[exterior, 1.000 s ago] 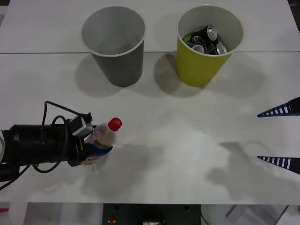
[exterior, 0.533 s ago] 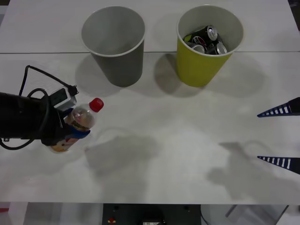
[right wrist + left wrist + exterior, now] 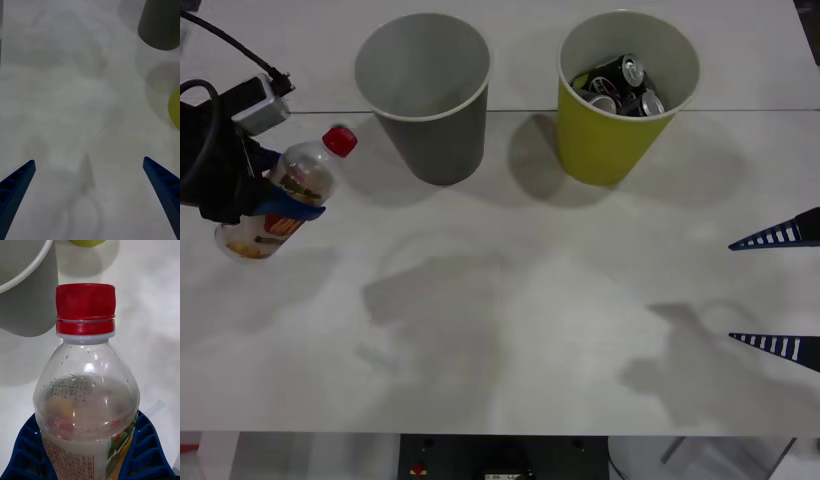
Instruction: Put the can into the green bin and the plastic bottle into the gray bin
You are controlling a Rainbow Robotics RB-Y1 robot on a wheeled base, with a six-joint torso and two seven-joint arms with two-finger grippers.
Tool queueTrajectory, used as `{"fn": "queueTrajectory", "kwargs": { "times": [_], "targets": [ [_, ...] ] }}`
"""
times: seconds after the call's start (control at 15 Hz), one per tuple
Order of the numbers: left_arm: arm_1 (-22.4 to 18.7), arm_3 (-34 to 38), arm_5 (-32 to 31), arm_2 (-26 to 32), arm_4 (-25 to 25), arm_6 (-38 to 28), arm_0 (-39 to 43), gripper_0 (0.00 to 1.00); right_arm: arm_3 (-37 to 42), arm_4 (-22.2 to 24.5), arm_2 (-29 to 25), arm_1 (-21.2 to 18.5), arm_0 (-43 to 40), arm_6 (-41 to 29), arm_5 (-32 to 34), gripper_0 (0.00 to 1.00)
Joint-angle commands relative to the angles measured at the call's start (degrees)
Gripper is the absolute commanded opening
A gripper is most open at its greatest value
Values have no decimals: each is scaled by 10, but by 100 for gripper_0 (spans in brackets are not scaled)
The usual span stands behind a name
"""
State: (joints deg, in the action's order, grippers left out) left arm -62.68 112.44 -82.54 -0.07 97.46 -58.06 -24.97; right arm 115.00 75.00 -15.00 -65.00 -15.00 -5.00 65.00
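Observation:
My left gripper (image 3: 275, 205) is shut on the plastic bottle (image 3: 285, 195), held tilted in the air at the far left with its red cap pointing toward the gray bin (image 3: 423, 95). In the left wrist view the bottle (image 3: 88, 397) sits between the blue fingers (image 3: 146, 450), with the gray bin's rim (image 3: 24, 272) just beyond the cap. The green bin (image 3: 625, 95) stands to the right of the gray one and holds several dark cans (image 3: 620, 85). At the right edge my right gripper (image 3: 778, 290) hangs open over the table; its wrist view shows nothing between its fingers (image 3: 163, 183).
The white table (image 3: 520, 300) stretches bare between the two arms. The gray bin (image 3: 161, 24) and a sliver of the green bin (image 3: 175, 108) appear far off in the right wrist view. The table's front edge runs along the bottom of the front view.
My left gripper has lifted the bottle and carried it back and to the left, up to the level of the gray bin. The right arm has not moved.

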Motion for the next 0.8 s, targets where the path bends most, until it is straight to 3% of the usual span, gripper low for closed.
{"fn": "queueTrajectory", "kwargs": {
  "times": [0.07, 0.4, 0.6, 0.8],
  "targets": [
    [-46, -49, 0, -85, -25, -2, -111, 0, 0, 0, 0, 0, 0, 0, 0, 100],
    [-47, -143, -38, -207, -46, -6, -309, 0, 0, 0, 0, 0, 0, 0, 0, 100],
    [-14, -242, -59, -288, -59, -2, -440, 0, 0, 0, 0, 0, 0, 0, 0, 100],
    [38, -354, -60, -325, -70, 5, -527, 0, 0, 0, 0, 0, 0, 0, 0, 100]
  ]
}}
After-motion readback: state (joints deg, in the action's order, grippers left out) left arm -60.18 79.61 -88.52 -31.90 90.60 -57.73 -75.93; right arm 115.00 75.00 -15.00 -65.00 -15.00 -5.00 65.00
